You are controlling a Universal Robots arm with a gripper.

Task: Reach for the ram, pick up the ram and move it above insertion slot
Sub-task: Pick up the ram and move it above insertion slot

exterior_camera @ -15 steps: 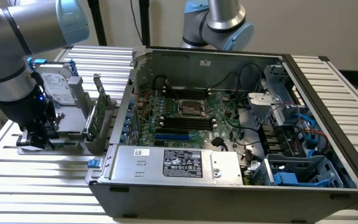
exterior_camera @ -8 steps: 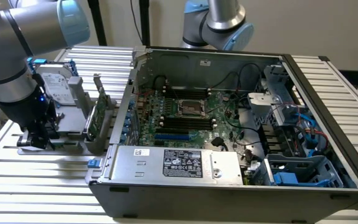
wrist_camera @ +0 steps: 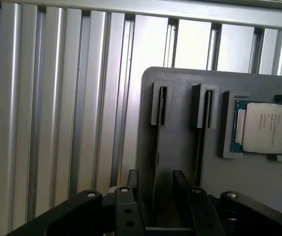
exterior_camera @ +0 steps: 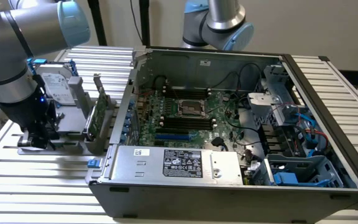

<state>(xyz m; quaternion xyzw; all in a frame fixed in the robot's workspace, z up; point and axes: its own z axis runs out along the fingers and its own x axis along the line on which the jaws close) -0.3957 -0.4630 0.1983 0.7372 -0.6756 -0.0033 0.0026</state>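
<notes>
The ram (wrist_camera: pixel 157 142) is a thin stick standing on edge in a slot of the grey holder plate (wrist_camera: pixel 180 98); I look along its top edge. My gripper (wrist_camera: pixel 156 179) is open and straddles it, one dark finger (wrist_camera: pixel 133 179) on each side with a small gap to the board. In the exterior view the gripper (exterior_camera: pixel 39 135) is low over the holder (exterior_camera: pixel 67 144) at that view's left, outside the computer case. The insertion slots (exterior_camera: pixel 188 122) are dark strips beside the processor socket on the motherboard.
A second slot (wrist_camera: pixel 207 105) and a silver processor chip (wrist_camera: pixel 264 128) share the holder. A silver hard drive (exterior_camera: pixel 58 88) and a green card with a metal bracket (exterior_camera: pixel 98 116) stand beside my arm. The open case (exterior_camera: pixel 316 84) holds cables and a power supply (exterior_camera: pixel 179 163).
</notes>
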